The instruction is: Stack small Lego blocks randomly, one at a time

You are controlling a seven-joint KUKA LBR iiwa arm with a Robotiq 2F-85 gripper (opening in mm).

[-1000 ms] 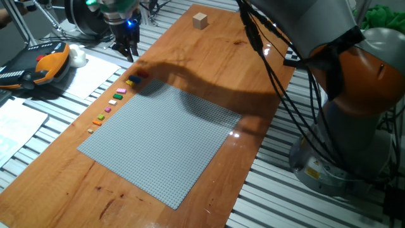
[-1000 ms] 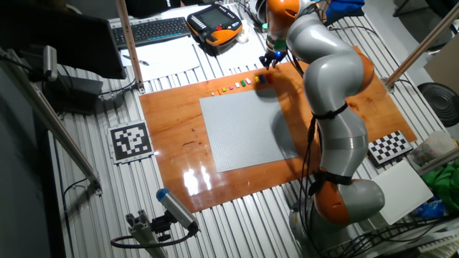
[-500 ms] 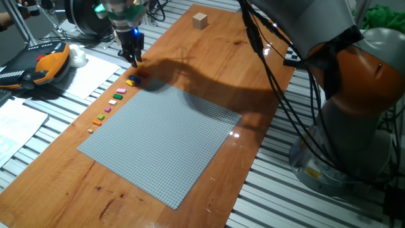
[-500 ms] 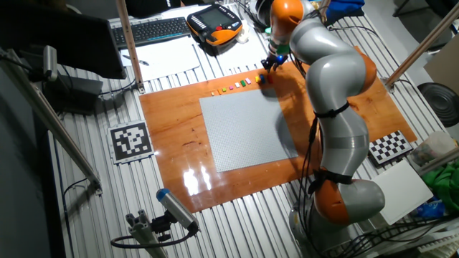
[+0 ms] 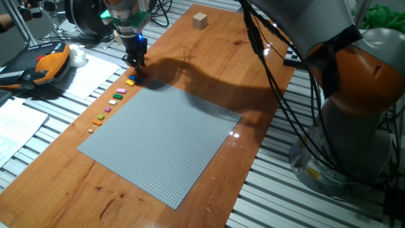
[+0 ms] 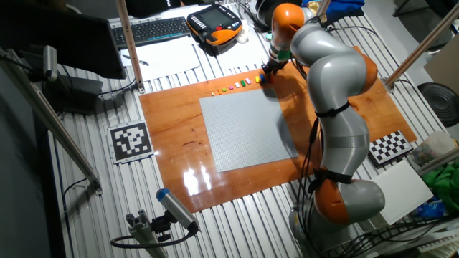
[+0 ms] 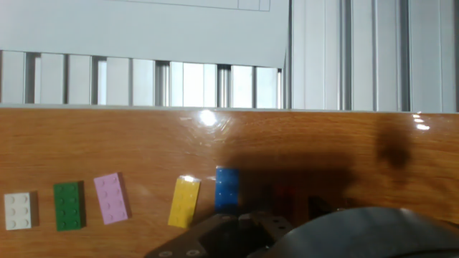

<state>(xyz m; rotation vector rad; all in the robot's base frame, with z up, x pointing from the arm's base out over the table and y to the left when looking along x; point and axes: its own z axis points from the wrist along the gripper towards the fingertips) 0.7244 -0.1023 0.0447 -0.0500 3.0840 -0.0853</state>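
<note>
While the gripper (image 5: 138, 62) is hanging low over the upper end of the row of small Lego blocks (image 5: 115, 100), its fingertips are sitting right at the red block (image 5: 142, 73) and just beside the blue block (image 7: 228, 188); the fingers are part open. In the hand view the yellow block (image 7: 184, 201), pink block (image 7: 111, 197), green block (image 7: 69, 205) and white block (image 7: 18, 210) are lying in a line toward the lower left, apart from one another, all flat on the wooden board (image 5: 209, 57). The grey baseplate (image 5: 158, 140) is filling the middle of the board, with the blocks running along its left edge. A tan wooden cube (image 5: 200, 21) is sitting near the top of the frame. The board is resting on a slatted metal table (image 6: 86, 179), with a teach pendant (image 6: 214, 26) and keyboard (image 6: 159, 29) at the upper left. Compared with a second ago, the gripper has been moving mostly straight down, from higher above the end of the row.
</note>
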